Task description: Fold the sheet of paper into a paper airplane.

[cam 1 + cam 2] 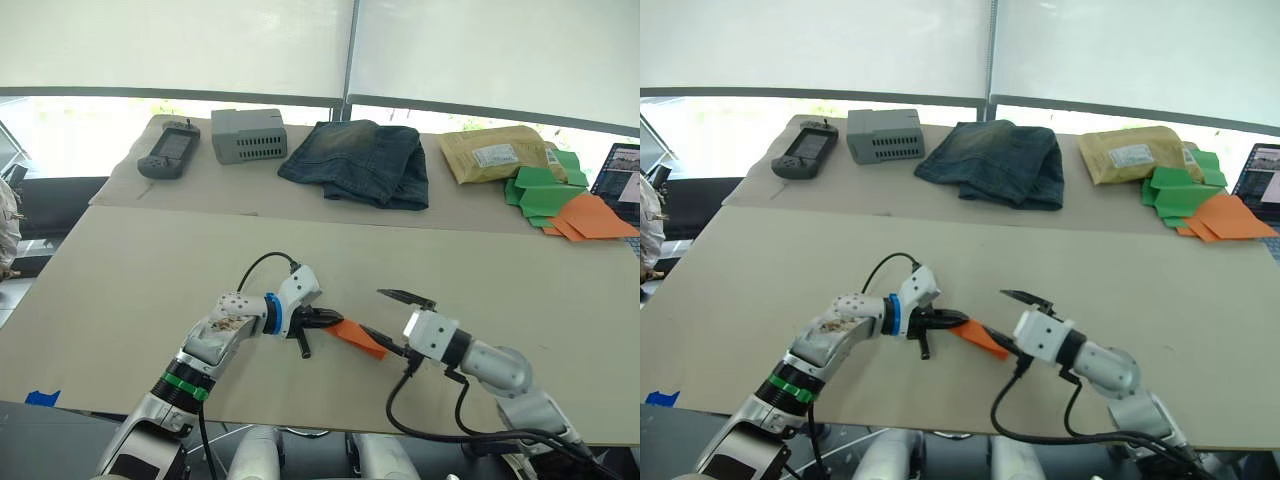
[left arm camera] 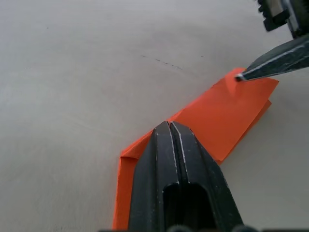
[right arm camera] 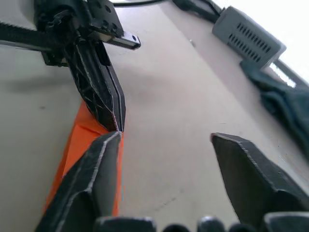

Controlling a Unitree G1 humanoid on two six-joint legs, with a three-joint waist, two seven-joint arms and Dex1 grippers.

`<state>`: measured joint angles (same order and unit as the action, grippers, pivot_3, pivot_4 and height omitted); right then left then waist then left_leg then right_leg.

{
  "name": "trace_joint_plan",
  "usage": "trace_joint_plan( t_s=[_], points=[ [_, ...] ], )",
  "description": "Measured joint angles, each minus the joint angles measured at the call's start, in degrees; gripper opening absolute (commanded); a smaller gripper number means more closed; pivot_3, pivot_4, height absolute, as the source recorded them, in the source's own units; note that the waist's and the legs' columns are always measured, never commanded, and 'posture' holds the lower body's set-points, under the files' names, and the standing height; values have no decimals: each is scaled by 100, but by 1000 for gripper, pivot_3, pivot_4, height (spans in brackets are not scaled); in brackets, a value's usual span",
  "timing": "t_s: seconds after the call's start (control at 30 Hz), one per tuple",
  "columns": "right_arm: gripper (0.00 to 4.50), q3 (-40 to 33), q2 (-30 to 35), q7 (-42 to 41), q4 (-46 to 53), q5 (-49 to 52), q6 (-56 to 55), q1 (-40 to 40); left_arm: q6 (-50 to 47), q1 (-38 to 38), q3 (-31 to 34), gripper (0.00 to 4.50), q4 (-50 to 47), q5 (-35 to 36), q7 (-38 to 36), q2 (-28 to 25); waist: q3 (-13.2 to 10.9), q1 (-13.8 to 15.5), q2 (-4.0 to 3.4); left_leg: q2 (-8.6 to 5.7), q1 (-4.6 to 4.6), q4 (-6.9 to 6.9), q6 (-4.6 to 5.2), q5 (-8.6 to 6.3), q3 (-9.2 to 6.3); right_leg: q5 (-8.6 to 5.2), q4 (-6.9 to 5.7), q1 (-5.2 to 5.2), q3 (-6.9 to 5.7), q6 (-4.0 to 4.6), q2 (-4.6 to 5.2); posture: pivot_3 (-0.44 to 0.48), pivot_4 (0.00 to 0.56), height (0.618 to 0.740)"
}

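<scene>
Two grippers meet at the sheet of paper (image 1: 358, 337): left fingers (image 2: 176, 164) pressed together on it, right fingers (image 3: 91, 179) spread, jeans (image 1: 355, 160) well beyond.

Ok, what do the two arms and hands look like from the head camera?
Both arms are silver-grey, ending in white wrist housings and black two-fingered hands. The left hand has a blue wrist ring, a green band lower down and a looping black cable. The right hand trails black cables.
</scene>
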<state>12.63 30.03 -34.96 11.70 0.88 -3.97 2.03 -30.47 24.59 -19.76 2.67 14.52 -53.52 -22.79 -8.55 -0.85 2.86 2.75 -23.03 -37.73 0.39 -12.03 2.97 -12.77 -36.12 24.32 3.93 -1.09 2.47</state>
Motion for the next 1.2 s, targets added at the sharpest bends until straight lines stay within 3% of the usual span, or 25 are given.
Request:
trace_joint_plan(
  t_s=[0.2,0.47,0.87,1.0,1.2],
  points=[
    [59,160,-364,-158,-233,76,966,161,-49,-22,27,0,-25,0,59,0,1,-9,-1,1,7,0,0,0,1,1,-1,-2,-1,1,-1,0,150,718],
    [23,118,-390,-377,-332,273,1000,114,-38,-16,17,0,26,0,52,4,2,-4,-3,0,9,0,0,0,1,0,-1,-3,-2,0,-1,0,150,718],
    [23,-725,-104,-368,-141,727,446,-1202,59,39,-41,0,200,0,0,48,31,55,3,-1,12,0,-11,-7,-6,-2,18,-17,-3,-2,6,0,150,718],
    [23,-931,-72,-373,-227,886,430,-1362,68,68,-49,0,270,0,-29,54,62,71,36,3,13,0,-18,-12,-8,-2,28,-17,-3,-1,9,0,150,718],
    [23,-1204,-12,-515,-220,1193,245,-1429,71,131,-44,0,318,0,-105,53,58,96,27,2,-3,0,-22,-15,-8,-3,34,-12,-2,-2,14,0,150,718]
  ],
)
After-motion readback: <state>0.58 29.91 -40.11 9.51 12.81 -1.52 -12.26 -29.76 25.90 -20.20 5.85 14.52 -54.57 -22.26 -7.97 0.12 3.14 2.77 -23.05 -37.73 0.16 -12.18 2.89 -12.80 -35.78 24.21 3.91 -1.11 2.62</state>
